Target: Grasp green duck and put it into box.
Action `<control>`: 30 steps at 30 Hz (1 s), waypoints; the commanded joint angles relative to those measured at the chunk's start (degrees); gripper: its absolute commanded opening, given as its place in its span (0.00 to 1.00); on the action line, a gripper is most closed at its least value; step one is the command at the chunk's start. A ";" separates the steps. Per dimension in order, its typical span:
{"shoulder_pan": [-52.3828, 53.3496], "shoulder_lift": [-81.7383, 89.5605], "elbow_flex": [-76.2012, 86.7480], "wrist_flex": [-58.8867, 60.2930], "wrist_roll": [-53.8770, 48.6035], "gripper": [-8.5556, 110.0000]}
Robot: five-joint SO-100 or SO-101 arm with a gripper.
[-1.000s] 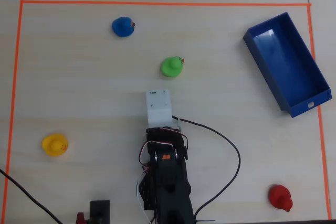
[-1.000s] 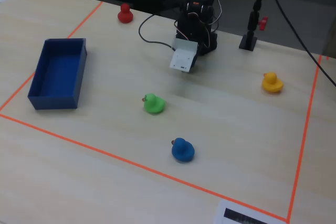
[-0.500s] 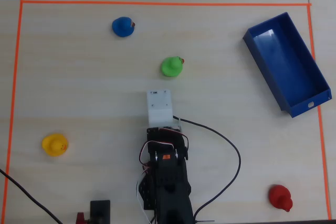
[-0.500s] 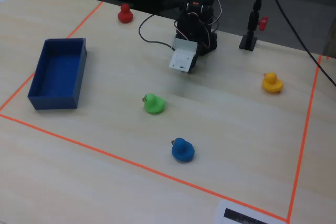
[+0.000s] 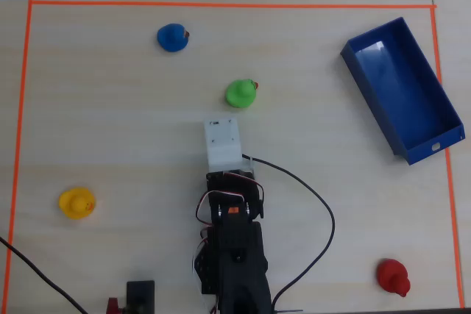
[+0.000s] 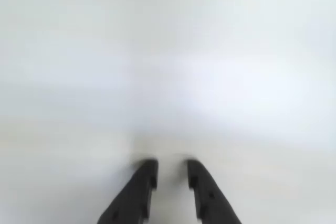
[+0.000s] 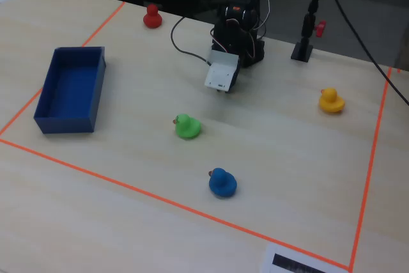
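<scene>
The green duck [image 5: 240, 94] stands near the middle of the table, beak to the right in the overhead view; it also shows in the fixed view [image 7: 188, 126]. The dark blue box [image 5: 434, 145] lies empty at the right, and at the left in the fixed view [image 7: 70, 87]. The arm's white wrist block [image 5: 223, 143] hangs over the table just below the duck, apart from it, and hides the fingers. In the wrist view my gripper [image 6: 172, 174] points at bare, blurred table, its black fingers a little apart with nothing between them. No duck shows there.
A blue duck [image 5: 172, 37] sits at the upper left, a yellow duck [image 5: 76, 203] at the left, a red duck [image 5: 392, 277] at the lower right. Orange tape [image 5: 221, 4] frames the work area. A black cable [image 5: 324, 211] loops right of the arm.
</scene>
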 commanded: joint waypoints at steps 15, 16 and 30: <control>7.82 -43.15 -15.56 -64.25 1.49 0.36; 8.17 -45.35 -17.05 -64.69 1.49 0.37; 10.63 -65.83 -27.42 -72.42 -3.25 0.44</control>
